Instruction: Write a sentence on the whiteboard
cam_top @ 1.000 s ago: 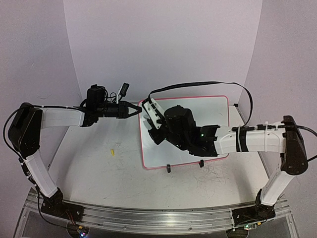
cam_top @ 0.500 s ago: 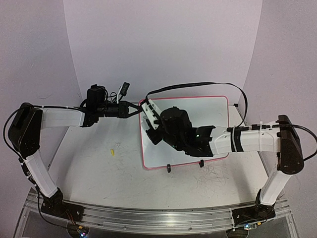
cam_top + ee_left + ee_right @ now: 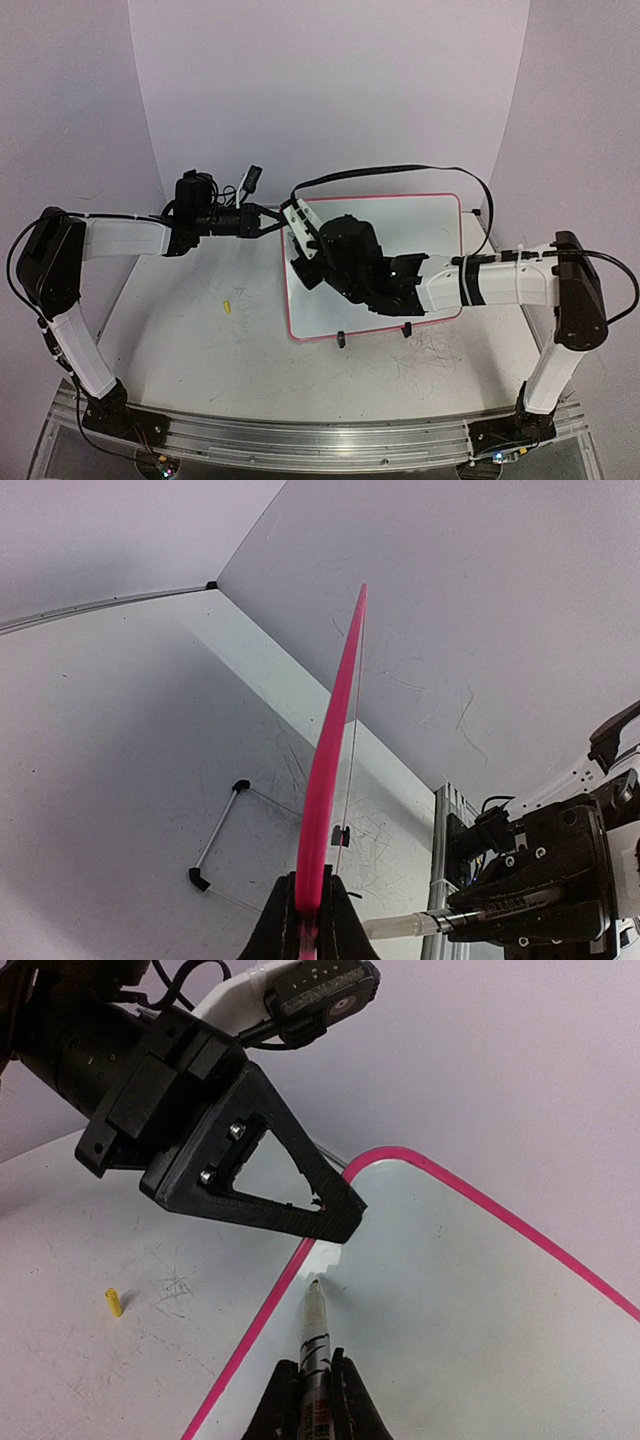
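Left gripper clenched on whiteboard edge at far-left corner; right gripper grasped marker, tip at board just beside left claw.

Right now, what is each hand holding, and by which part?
The left hand pinches the whiteboard by its pink edge near a corner; the right hand grips a marker by its barrel.

The rectangular white whiteboard has a pink-red border. The slim marker pen is grey with black bands; the small cap yellow; the table pale grey, dark-scuffed.
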`<state>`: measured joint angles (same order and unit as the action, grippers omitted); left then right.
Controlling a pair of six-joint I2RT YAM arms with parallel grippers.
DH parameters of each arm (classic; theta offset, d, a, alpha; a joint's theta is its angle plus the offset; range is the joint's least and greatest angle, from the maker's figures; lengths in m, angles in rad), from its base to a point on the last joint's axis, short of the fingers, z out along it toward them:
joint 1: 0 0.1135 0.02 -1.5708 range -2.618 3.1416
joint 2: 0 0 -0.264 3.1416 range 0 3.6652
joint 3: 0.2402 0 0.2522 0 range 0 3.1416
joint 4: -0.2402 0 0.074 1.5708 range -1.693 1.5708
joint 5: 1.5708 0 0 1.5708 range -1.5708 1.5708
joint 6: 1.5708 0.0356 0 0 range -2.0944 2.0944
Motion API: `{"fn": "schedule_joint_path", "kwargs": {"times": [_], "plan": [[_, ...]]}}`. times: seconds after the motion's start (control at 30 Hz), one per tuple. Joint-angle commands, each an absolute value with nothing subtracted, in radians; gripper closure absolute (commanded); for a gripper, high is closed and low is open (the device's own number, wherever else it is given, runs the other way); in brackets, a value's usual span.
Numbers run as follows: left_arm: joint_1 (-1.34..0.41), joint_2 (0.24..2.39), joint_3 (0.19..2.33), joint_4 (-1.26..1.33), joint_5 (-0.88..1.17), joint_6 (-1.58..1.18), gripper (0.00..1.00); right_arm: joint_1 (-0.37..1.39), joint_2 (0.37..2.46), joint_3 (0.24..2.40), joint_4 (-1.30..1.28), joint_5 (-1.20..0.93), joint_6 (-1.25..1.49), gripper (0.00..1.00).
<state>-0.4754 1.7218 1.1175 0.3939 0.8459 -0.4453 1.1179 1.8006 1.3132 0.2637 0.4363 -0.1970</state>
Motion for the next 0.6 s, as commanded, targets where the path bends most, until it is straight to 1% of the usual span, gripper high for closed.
{"fn": "schedule_joint_path", "kwargs": {"times": [0.0, 0.57], "plan": [[-0.492, 1.716, 1.114, 0.402, 0.845, -0.446, 0.97, 1.123, 1.819, 1.365, 0.31, 0.464, -0.191, 1.0], [-0.495, 1.712, 1.114, 0.403, 0.849, -0.445, 0.97, 1.124, 1.849, 1.359, 0.31, 0.492, -0.183, 1.0]]}}
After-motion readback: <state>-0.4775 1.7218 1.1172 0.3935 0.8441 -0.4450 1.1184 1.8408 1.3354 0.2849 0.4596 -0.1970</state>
